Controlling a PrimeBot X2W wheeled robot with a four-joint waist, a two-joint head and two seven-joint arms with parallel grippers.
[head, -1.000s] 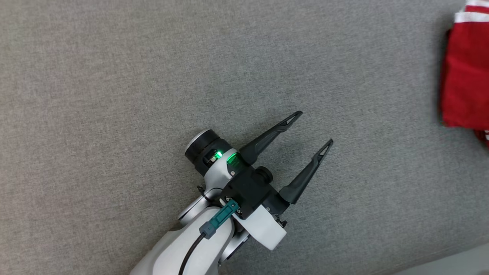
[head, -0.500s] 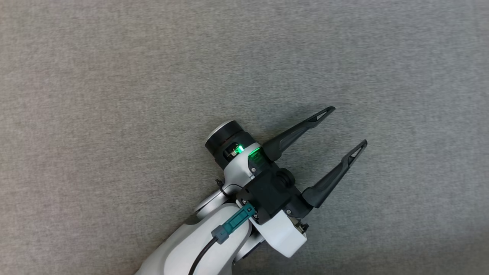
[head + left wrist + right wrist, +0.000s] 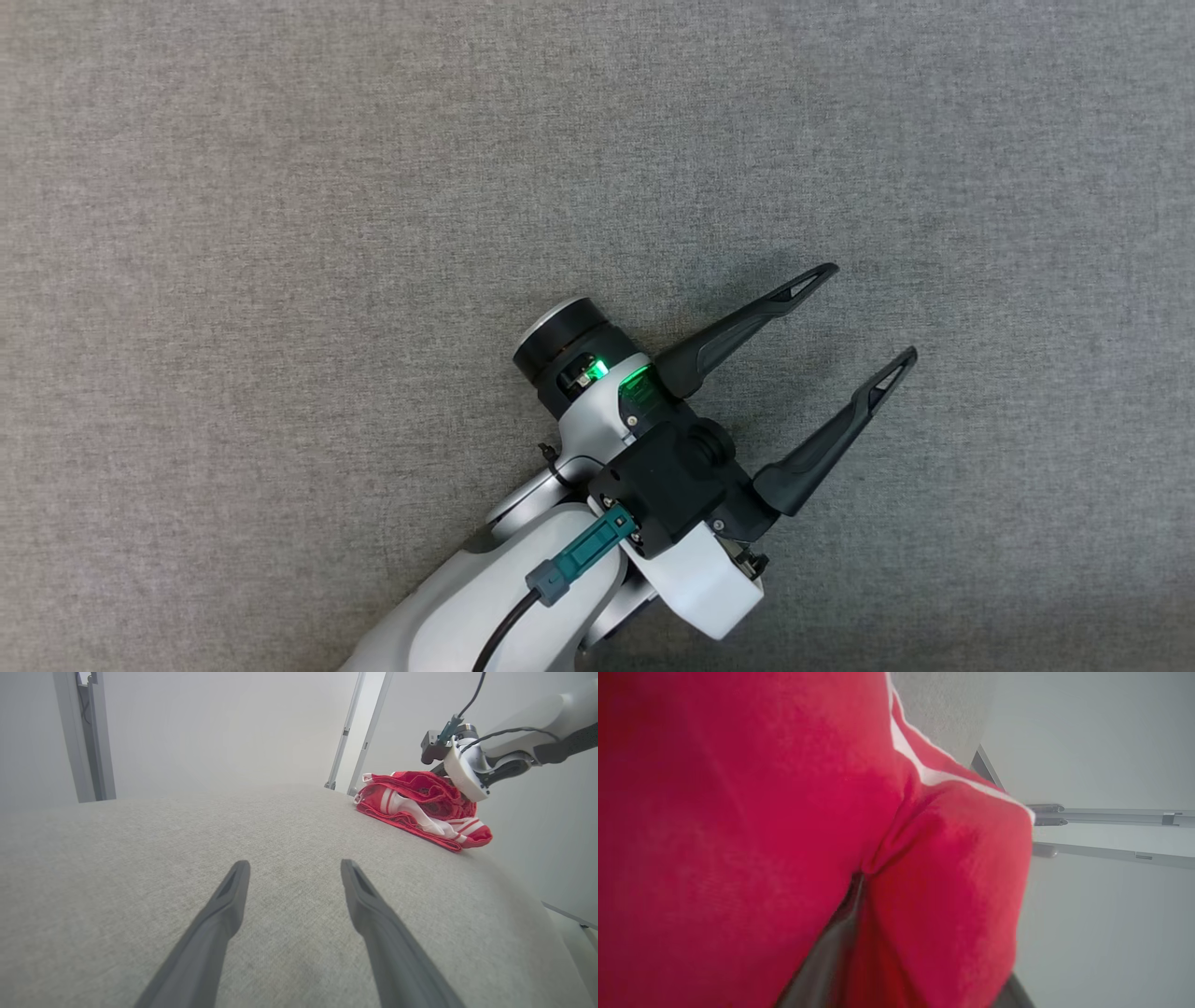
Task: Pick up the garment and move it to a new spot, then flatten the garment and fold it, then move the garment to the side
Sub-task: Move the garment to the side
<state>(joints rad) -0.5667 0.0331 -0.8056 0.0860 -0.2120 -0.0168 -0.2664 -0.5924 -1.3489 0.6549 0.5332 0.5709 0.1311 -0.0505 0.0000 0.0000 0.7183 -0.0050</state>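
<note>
The garment [image 3: 420, 802], red with white stripes, lies bunched in a folded heap at the far right edge of the grey padded surface [image 3: 140, 858]. My right arm's wrist [image 3: 467, 765] hovers right over it. In the right wrist view the garment [image 3: 738, 812] fills most of the picture. My right gripper [image 3: 915, 914] has its fingers [image 3: 826, 961] standing apart, with a fold of red cloth bulging between them and hiding the tips. My left gripper [image 3: 870, 315] rests open and empty low over the bare surface, well short of the garment, its fingers [image 3: 373, 914] spread wide.
The grey fabric surface [image 3: 280, 233] spreads all around the left gripper. Its right edge drops off just beyond the garment. Metal frame posts [image 3: 84, 737] and pale walls stand behind the far edge.
The red garment at the head picture's right edge a second ago has slid out of it. The left gripper stays open but has shifted a little.
</note>
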